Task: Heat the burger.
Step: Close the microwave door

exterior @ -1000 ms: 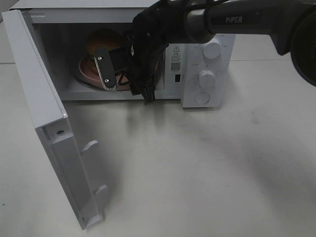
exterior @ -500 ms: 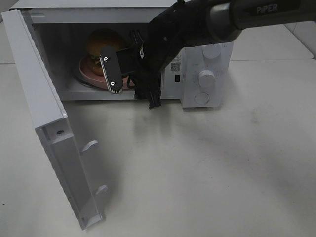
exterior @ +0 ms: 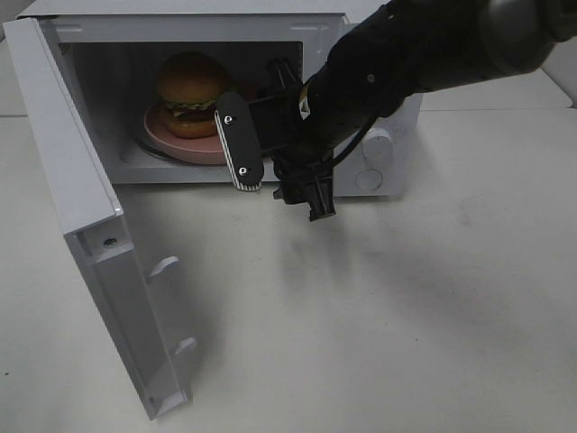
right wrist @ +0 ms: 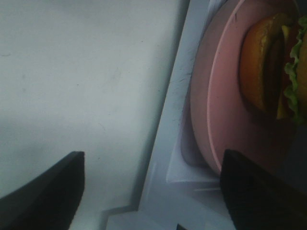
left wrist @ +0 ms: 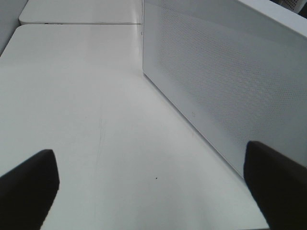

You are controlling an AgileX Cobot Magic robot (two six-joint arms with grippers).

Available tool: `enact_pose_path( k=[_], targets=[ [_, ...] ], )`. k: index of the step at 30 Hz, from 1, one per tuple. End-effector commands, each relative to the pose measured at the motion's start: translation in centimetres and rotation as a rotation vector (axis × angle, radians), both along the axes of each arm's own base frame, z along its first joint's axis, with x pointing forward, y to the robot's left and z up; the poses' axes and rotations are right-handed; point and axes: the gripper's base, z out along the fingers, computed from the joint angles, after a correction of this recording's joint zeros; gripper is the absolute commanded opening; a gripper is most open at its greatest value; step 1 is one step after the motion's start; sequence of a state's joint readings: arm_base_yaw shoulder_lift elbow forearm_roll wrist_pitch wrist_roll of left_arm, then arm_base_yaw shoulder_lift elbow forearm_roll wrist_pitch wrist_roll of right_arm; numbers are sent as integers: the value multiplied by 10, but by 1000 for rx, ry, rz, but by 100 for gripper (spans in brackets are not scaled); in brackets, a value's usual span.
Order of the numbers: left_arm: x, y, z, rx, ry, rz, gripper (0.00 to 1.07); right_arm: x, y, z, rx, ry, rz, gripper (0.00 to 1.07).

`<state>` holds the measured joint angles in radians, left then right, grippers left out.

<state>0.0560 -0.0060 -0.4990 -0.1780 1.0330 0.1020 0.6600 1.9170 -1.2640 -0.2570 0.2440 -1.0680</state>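
The burger (exterior: 189, 90) sits on a pink plate (exterior: 176, 146) inside the open microwave (exterior: 180, 27). The right gripper (exterior: 281, 198) hangs just outside the microwave's mouth, jaws spread and empty, and its arm hides most of the control panel (exterior: 383, 167). The left gripper (left wrist: 148, 187), its tips cut off, gapes wide beside a dotted white panel (left wrist: 216, 81) of the microwave.

A white microwave (exterior: 180, 29) stands on the pale table (exterior: 406, 316), door (exterior: 108, 271) swung open, pink plate (exterior: 185, 149) inside.

The microwave (exterior: 180, 27) stands at the back of the surface (exterior: 388, 316). Its door (exterior: 86, 216) swings out from the microwave's left side, toward the front. Inside the microwave, left of centre, the burger (exterior: 191, 90) sits on the plate (exterior: 176, 144). The right gripper (exterior: 284, 198) hangs just before the microwave's opening, at its right end, beside the control panel (exterior: 370, 179).
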Motion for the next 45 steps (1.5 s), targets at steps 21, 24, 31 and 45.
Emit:
enact_pose_path(
  k=[21,24,31,45],
  targets=[
    [-1,0,0,-4,-11,1,100,-69,-55,41,270,139,-383,76],
    [-1,0,0,-4,-11,1,100,-81,-65,47,324,194,-511,76],
    [-1,0,0,-4,-11,1,100,-96,-81,58,388,297,-774,76],
    [-1,0,0,-4,-11,1,100,-138,-118,87,327,417,-1085,76]
  ],
)
